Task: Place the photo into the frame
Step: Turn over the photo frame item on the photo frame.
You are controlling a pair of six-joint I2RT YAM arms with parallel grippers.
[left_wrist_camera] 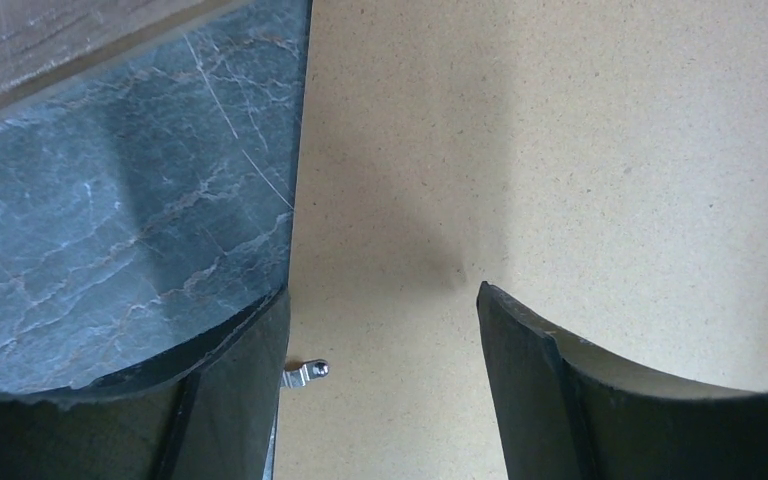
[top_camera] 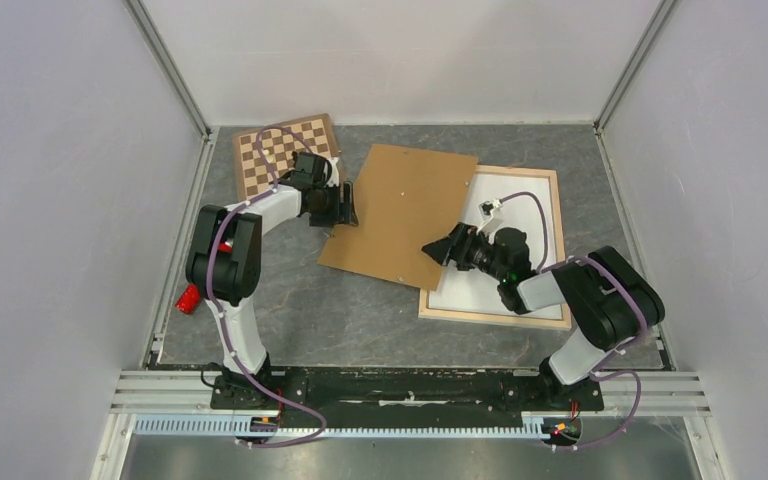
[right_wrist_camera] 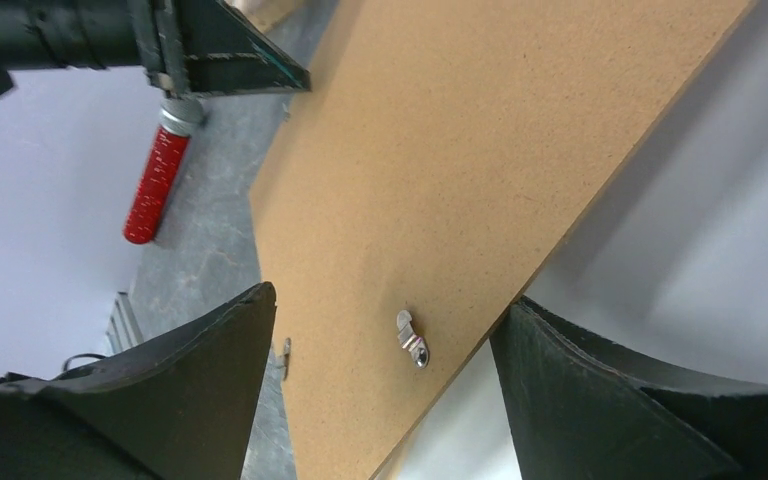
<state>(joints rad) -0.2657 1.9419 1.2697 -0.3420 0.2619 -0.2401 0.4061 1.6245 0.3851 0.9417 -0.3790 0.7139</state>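
The frame, thin light wooden bars, lies flat at the right of the table. A plain white surface fills it; I cannot tell whether this is the photo's back, and no printed side shows. A brown backing board lies askew, its right corner over the frame. My left gripper stands open at the board's left edge, one finger over the table, the other over the board. My right gripper is open at the board's lower right edge, above the white surface.
A checkered chessboard lies at the back left, partly under the left arm. A red-handled tool sits by the left wall. Small metal turn clips stick up from the board. Walls close in on three sides.
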